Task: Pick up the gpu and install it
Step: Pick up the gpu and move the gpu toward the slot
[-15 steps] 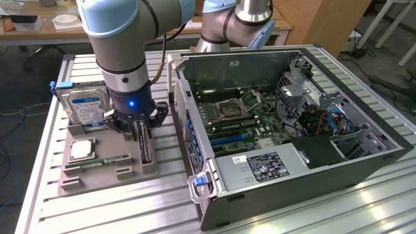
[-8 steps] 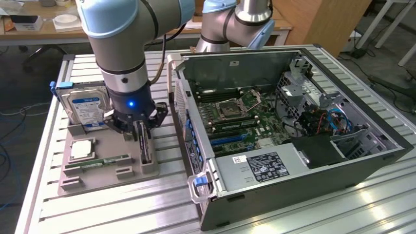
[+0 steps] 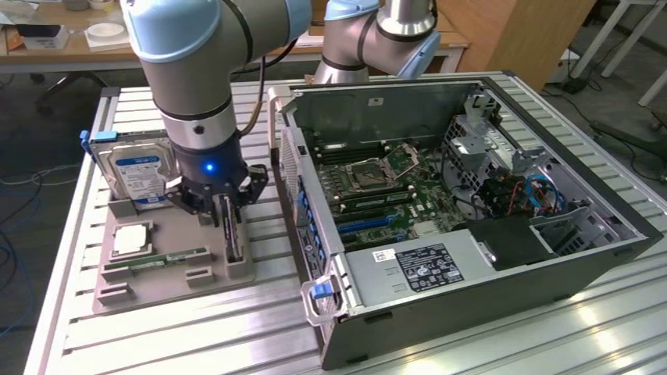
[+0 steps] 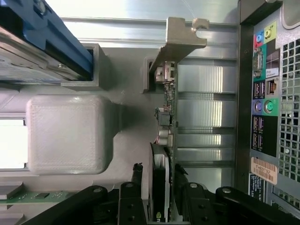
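The gripper (image 4: 161, 199) straddles the gpu (image 4: 165, 140), its black fingers (image 4: 192, 204) part open on either side of the card, not yet clamped. The card stands on its long edge in a slot of the grey tray (image 3: 177, 285). Its upper edge runs straight out from the jaws to the silvery bracket (image 4: 180, 40), whose bent lip overhangs a raised slot post. On one side of the card lies a strip of bare tray floor, then a rounded grey block and the upright hard drive (image 3: 139, 173) in its own slot. On the other side the tray's edge gives way to a narrow lane of slatted aluminium table (image 3: 187, 336). Just beyond that lane rises the rear panel (image 4: 265, 93) of the computer case (image 3: 469, 312), with its coloured ports. Directly above the card the room is taken by the arm (image 3: 193, 86) itself. Toward the exterior view's left of the card, a square processor (image 3: 133, 238) and a green memory stick (image 3: 172, 256) lie flat in the tray. Farther off, the case lies on its side with its opening facing up — motherboard (image 3: 380, 187) exposed, power supply (image 3: 417, 266) along the near wall.
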{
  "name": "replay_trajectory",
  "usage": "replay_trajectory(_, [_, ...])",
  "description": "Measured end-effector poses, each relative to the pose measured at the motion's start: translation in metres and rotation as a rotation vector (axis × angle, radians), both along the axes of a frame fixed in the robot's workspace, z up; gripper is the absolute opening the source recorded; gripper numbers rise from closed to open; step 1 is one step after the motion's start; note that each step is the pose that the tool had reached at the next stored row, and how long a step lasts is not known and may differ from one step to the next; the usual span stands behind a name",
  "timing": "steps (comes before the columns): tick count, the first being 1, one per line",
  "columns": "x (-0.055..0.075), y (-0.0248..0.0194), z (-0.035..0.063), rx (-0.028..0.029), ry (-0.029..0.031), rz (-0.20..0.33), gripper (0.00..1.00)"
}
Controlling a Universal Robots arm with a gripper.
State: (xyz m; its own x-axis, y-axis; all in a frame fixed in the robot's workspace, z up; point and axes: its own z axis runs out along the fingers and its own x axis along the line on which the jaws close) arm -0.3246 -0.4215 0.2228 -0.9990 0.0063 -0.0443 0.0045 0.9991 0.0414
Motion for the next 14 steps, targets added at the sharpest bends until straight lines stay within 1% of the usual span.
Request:
replay_trajectory(3, [0.002,0.0,-0.0004,0.0001,-0.0001,-0.005,0.39])
replay_trajectory(13, [0.0002,0.0,-0.0004,0.0001,-0.0004,-0.005,0.39])
replay_trajectory(14, [0.0002,0.0,-0.0003,0.0,-0.0004,-0.005,0.37])
